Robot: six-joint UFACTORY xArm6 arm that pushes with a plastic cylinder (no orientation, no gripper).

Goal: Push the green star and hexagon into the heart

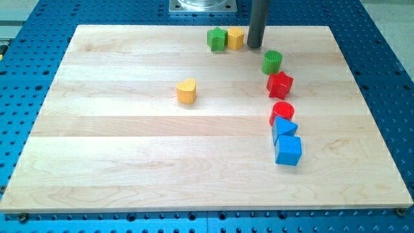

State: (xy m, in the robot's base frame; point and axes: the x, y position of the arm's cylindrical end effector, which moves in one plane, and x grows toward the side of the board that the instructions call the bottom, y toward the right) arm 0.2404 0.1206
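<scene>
A green star [217,39] and a yellow hexagon [235,38] sit side by side, touching, near the view's top edge of the wooden board [116,162]. A yellow heart [187,90] lies apart from them, lower and to the view's left, near the board's middle. My tip [255,46] stands just to the view's right of the yellow hexagon, close to it; I cannot tell whether it touches.
A green cylinder [272,62], a red star [279,85], a red cylinder [283,111], a blue triangular block [283,129] and a blue cube [288,151] form a line down the view's right side. Blue perforated table [388,77] surrounds the board.
</scene>
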